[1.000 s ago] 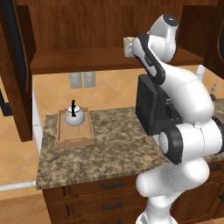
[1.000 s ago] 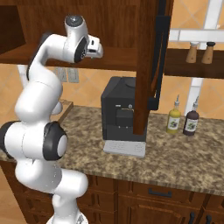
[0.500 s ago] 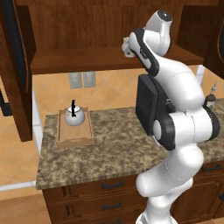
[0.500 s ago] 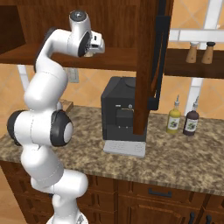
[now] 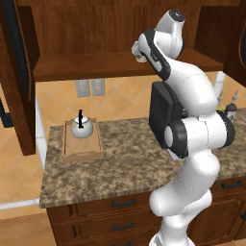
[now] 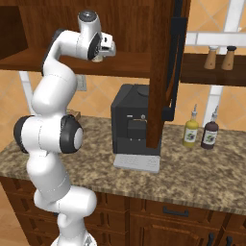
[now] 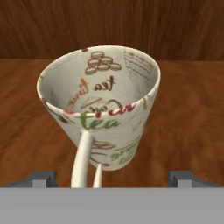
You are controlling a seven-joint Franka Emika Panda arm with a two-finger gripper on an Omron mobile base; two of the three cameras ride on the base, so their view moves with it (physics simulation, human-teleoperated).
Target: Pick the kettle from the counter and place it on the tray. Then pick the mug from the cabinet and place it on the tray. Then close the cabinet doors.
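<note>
the hand view shows the cream printed mug upright on the dark wooden cabinet shelf, handle between the claw tips, which stand apart. the left base view shows the silver-white kettle in the light wooden tray on the speckled granite surface.

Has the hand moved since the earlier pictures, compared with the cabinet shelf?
Yes. In the left base view the hand has shifted left along the cabinet shelf, toward the mug.
</note>
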